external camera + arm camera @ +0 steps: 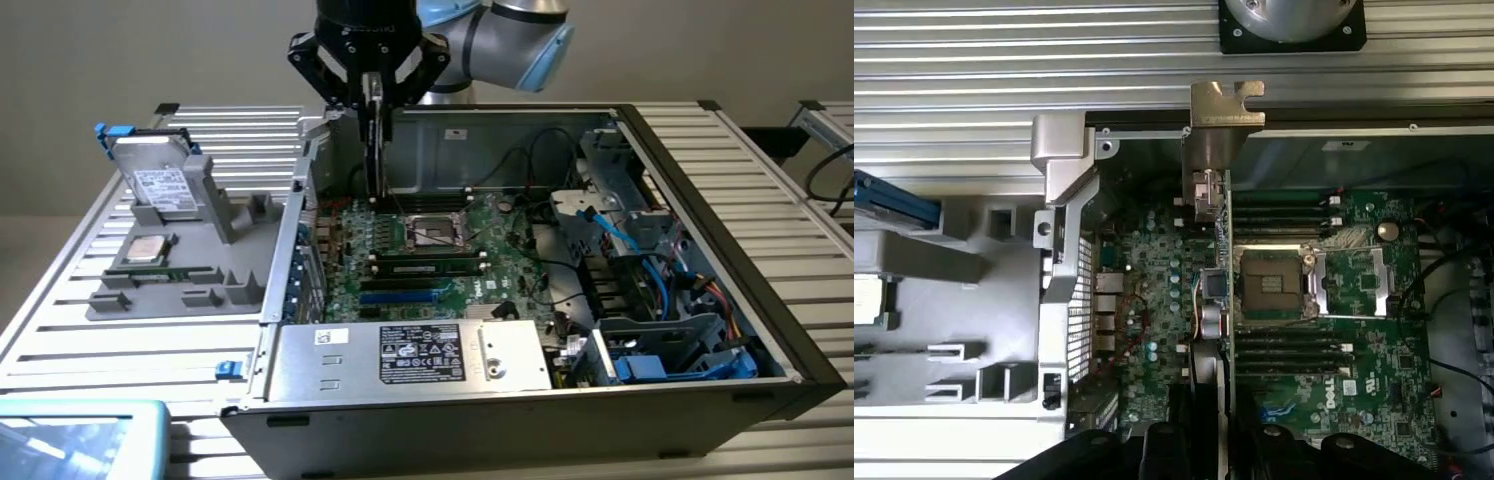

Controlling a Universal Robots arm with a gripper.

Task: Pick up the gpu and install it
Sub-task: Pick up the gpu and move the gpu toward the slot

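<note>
My gripper hangs over the open computer case, shut on the gpu. The card is held on edge and hangs straight down. Its lower end is still well above the green motherboard, beside the CPU socket on the exterior view's left. In the wrist view the gpu appears edge-on as a thin strip. Its silver bracket points toward the case's rear wall. The gripper clamps the card's near end, above the motherboard next to the socket.
A grey holder tray sits outside the case on the exterior view's left, carrying a silver hard drive and a CPU chip. The power supply lies along part of the case's near edge. A drive cage with blue cables stands at the right.
</note>
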